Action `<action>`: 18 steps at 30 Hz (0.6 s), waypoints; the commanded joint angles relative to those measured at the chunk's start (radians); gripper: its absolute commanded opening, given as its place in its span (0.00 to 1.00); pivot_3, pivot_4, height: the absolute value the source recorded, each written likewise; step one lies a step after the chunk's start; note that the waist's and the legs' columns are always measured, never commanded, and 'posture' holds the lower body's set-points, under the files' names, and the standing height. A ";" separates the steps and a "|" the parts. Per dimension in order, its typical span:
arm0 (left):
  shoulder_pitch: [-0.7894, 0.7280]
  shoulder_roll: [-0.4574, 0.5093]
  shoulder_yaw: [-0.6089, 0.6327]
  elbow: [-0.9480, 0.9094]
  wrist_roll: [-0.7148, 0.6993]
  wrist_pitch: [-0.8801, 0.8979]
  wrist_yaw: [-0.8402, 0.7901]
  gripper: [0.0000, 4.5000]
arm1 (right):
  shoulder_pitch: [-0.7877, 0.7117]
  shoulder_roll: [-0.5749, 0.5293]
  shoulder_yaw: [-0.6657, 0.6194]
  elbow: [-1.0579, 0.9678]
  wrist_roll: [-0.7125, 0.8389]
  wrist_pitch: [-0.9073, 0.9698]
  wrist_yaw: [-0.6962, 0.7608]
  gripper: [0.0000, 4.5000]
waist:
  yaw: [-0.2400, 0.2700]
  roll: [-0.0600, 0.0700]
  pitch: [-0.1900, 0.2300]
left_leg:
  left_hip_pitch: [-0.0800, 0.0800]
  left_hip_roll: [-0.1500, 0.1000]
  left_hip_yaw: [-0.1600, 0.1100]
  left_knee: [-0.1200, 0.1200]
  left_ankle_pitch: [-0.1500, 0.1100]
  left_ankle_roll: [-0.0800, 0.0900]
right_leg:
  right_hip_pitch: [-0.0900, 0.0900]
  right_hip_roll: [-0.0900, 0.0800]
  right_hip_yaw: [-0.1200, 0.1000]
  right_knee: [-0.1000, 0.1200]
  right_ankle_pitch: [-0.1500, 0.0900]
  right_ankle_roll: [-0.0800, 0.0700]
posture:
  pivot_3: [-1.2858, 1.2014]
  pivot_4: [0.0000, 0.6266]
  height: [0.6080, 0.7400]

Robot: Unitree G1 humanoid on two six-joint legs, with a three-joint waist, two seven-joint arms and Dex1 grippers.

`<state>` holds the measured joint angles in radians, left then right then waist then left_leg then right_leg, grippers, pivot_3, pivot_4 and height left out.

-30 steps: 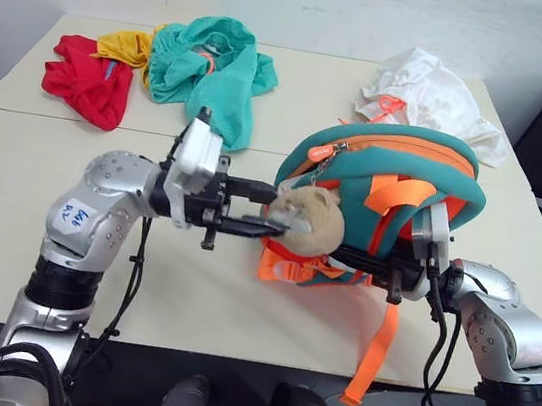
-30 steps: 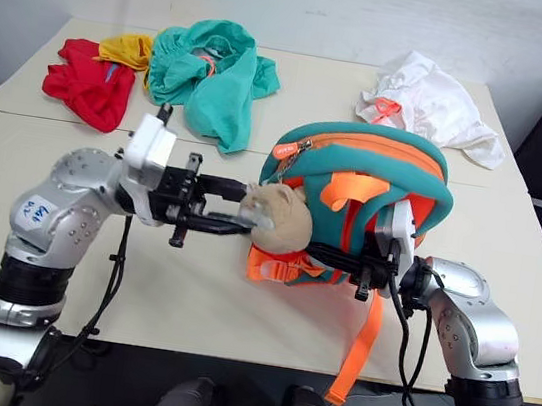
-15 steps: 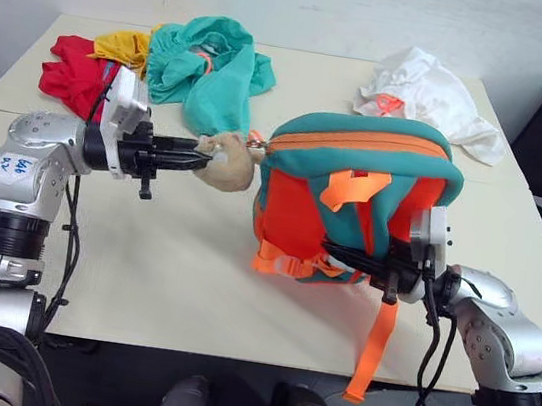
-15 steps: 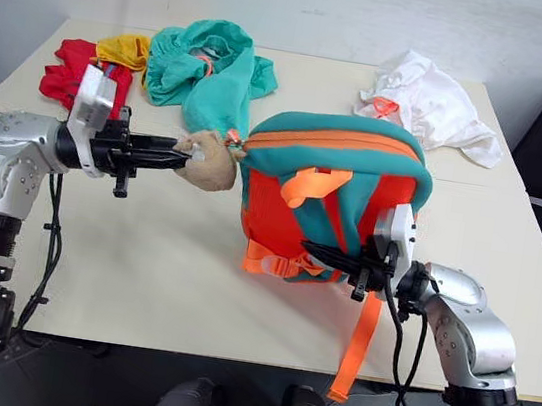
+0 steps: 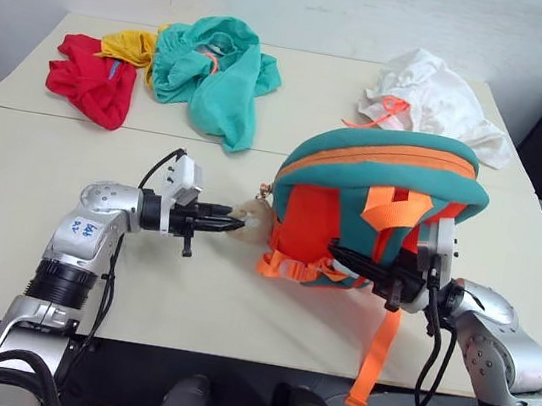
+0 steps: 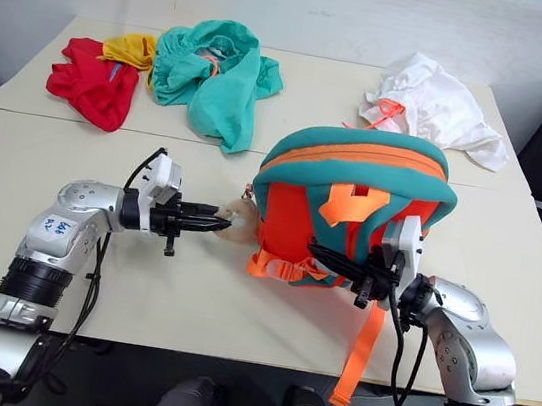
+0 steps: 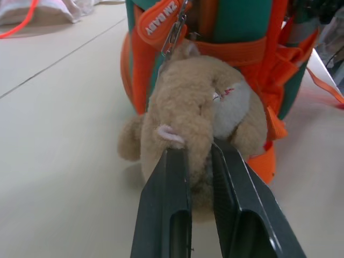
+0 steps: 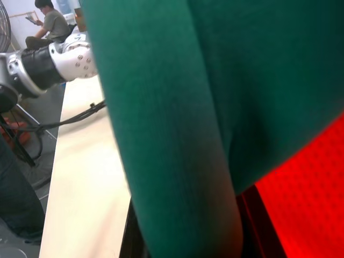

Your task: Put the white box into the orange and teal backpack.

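Cream tabletop (image 5: 12,177): small orange and teal backpack (image 5: 376,213), centre-right, height about unchanged since a moment ago. Left gripper (image 5: 236,224), at its 9 o'clock, pinches tan plush head (image 7: 199,121); right gripper (image 5: 341,254) clamped on backpack. Still zipped; white box unseen.

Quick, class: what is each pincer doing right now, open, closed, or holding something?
Left pincer: closed on the plush animal head.
Right pincer: closed on the orange and teal backpack.

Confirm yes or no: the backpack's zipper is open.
No: the orange zipper runs closed along the top of the orange and teal backpack, with no gap showing in the head views.
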<state>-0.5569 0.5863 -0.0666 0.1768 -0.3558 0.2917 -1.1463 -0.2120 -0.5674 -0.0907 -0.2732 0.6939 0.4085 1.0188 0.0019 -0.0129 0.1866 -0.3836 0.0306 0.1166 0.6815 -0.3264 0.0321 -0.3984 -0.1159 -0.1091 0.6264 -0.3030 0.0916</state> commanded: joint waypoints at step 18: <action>0.274 0.236 0.236 -0.194 -0.097 -0.020 -0.098 0.77 | 0.163 -0.147 -0.245 -0.034 0.030 -0.099 0.139 0.78 | -0.005 0.001 0.000 | 0.000 0.002 0.000 -0.001 -0.002 0.000 | 0.000 -0.001 0.000 -0.002 0.000 0.000 | 0.52 0.24 1.00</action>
<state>-0.3069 0.7997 0.1140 0.0113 -0.4270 0.3081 -1.2051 -0.0648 -0.6960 -0.2727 -0.2735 0.7027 0.3472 1.1129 -0.0030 -0.0118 0.1864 -0.3834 0.0324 0.1166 0.6803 -0.3283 0.0317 -0.3986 -0.1171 -0.1086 0.6242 -0.3031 0.0916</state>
